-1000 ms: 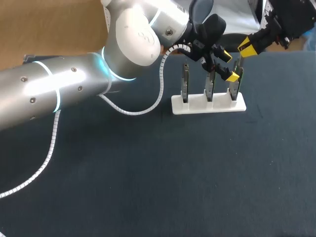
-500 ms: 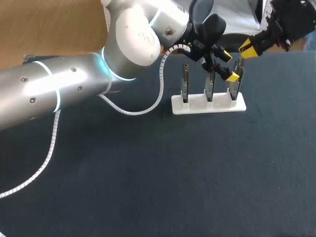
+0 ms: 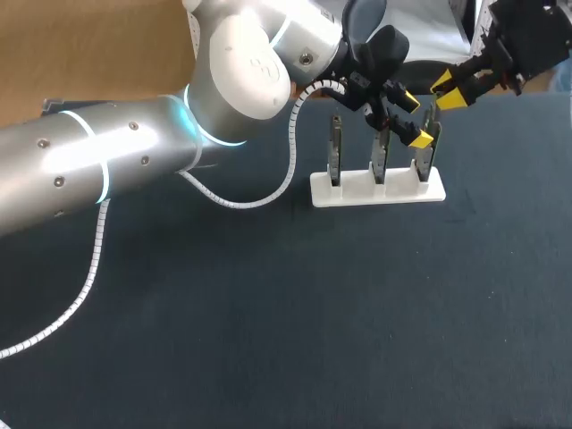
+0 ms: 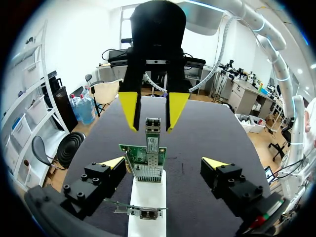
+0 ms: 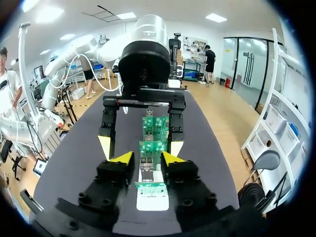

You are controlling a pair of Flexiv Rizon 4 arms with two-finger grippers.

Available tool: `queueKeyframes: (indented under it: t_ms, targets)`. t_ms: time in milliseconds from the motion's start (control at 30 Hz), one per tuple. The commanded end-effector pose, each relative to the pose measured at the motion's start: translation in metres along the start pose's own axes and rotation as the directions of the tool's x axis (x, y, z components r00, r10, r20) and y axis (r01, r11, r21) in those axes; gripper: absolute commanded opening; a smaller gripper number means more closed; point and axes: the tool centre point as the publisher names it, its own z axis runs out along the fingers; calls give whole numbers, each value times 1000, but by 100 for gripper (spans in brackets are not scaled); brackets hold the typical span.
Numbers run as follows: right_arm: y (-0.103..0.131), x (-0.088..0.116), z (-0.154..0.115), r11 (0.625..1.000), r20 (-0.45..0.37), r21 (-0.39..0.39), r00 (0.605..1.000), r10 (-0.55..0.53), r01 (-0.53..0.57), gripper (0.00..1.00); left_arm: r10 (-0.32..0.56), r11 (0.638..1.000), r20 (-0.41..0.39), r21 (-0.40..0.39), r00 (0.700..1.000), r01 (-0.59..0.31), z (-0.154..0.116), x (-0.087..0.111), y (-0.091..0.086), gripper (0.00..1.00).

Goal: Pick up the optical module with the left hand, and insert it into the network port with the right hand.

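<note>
Both unclenched: left hand (image 3: 413, 119) opposite right hand (image 3: 451, 91).

No text, label or number can be read

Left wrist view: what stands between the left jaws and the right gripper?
In the left wrist view, a green card carrying the optical module stands upright on the white stand, between the left gripper and the right gripper.

My left claw (image 4: 164, 161): spread wide, either side of the green card (image 4: 148, 159), touching nothing.
My right claw (image 4: 152, 116): just ahead, yellow tips flanking the optical module (image 4: 152, 134), slim gaps showing.
Optical module: upright atop the card.
White stand (image 4: 148, 197): on my dark counter (image 4: 207, 133), carrying the card.
</note>
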Motion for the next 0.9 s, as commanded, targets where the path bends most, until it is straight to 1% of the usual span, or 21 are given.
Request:
queueKeyframes:
  t_ms: [33,267,367,400,433,467,500,533,900]
  targets:
    - [-1,-1,-6,1000,34,-1,999,-5,5,100,-1,1000,-4,1,1000,1,0,-1,0,100]
    - [-4,-10,-17,1000,134,9,991,6,-7,100,-1,1000,-4,1,1000,1,0,-1,0,100]
    - [-5,-14,-19,1000,155,10,988,2,-3,100,-1,1000,-4,1,1000,1,0,-1,0,100]
    - [-5,-15,-20,1000,158,9,987,1,-3,87,-1,1000,-4,1,1000,1,0,-1,0,100]
    - [-5,-16,-20,1000,158,9,987,0,-2,48,-1,1000,-4,1,1000,1,0,-1,0,100]
    - [-5,-17,-20,1000,155,7,988,-2,1,31,-1,1000,-4,1,1000,1,0,-1,0,100]
    - [-5,-18,-19,1000,154,5,988,-7,7,3,-1,1000,-4,1,1000,1,0,-1,0,100]
    - [-4,-18,-19,1000,153,4,988,-9,9,0,-1,1000,-4,1,1000,1,0,-1,0,100]
    - [-2,-22,-15,1000,128,1,992,-25,25,0,-1,1000,-4,1,1000,1,0,-1,0,100]
